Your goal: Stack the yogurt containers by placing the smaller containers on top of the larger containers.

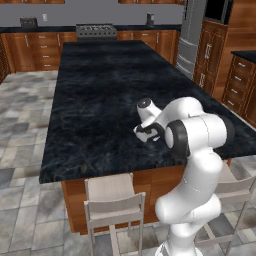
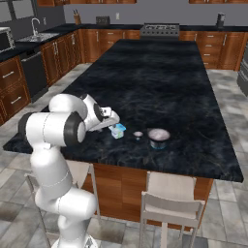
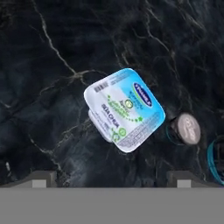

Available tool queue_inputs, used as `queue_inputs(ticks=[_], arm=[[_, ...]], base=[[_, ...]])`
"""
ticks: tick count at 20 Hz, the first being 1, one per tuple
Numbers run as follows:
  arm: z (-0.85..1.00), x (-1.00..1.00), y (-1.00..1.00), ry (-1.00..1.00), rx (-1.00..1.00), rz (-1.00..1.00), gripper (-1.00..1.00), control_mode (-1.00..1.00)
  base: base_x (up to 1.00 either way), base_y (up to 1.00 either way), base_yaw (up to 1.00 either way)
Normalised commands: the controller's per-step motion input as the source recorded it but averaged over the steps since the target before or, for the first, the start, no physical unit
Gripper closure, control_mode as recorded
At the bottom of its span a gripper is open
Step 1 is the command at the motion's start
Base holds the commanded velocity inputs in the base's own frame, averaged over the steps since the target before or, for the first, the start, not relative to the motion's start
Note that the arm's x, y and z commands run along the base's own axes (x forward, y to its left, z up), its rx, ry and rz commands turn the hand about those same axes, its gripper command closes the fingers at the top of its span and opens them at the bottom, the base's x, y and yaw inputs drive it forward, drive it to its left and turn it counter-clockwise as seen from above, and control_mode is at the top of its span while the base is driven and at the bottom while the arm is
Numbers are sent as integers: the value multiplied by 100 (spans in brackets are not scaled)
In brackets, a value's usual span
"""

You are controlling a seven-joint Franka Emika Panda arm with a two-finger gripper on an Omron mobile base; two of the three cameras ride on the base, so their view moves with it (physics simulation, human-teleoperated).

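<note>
A dark marble bench (image 2: 160,72) is carrying the tubs near its front edge. The arm (image 2: 55,128) is folding low over it, hand pointing down. The gripper (image 3: 111,177) is hanging wide open above the blue-topped tub (image 3: 124,109), touching nothing. A larger tub (image 2: 158,137) is standing well to the side, cut off in the hand view. A tiny round pot (image 3: 186,129) is sitting between them.
</note>
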Motion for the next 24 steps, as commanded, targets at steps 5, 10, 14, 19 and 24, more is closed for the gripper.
queue_inputs(ticks=[5, 10, 14, 19, 24], arm=[[-18, 35, -2, -1, 0, 0, -100, -100], [-20, 31, -5, -2, 0, 0, -100, -100], [-24, 27, -5, -2, 0, 0, -100, -100], [-22, 26, -1, -1, 0, 0, -100, -100], [-22, 24, 0, -2, 0, 0, -100, -100]], base=[[0, 0, 0], [0, 0, 0], [0, 0, 0], [0, 0, 0], [0, 0, 0]])
